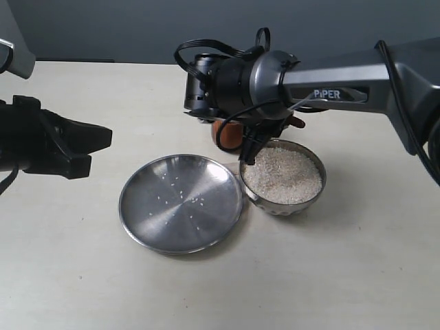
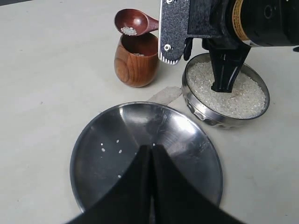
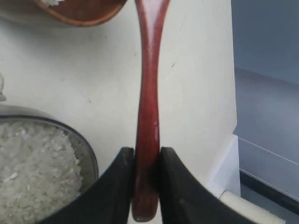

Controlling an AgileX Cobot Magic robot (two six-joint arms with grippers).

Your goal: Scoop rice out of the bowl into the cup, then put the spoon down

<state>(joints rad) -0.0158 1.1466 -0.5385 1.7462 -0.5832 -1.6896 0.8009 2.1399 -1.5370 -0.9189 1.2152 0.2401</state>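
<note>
Found pale cream worktop (image 1: 357,275) matte, backed by grey wall (image 1: 103,27). Saw right gripper (image 3: 147,156) pinching spoon (image 3: 148,93) handle, head over cup (image 2: 136,60) toward far edge (few grains aboard). Noted rice (image 2: 233,93) heaped in bowl (image 2: 205,114) mid-worktop, just beside plate (image 2: 187,154). Logged left gripper (image 2: 152,156) pressed together near left edge.

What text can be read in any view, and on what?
"PiPER": white letters on the grey link of the right arm, exterior view.
Nothing else: no text shows on the bowl, plate, cup or spoon, and none in either wrist view.
</note>
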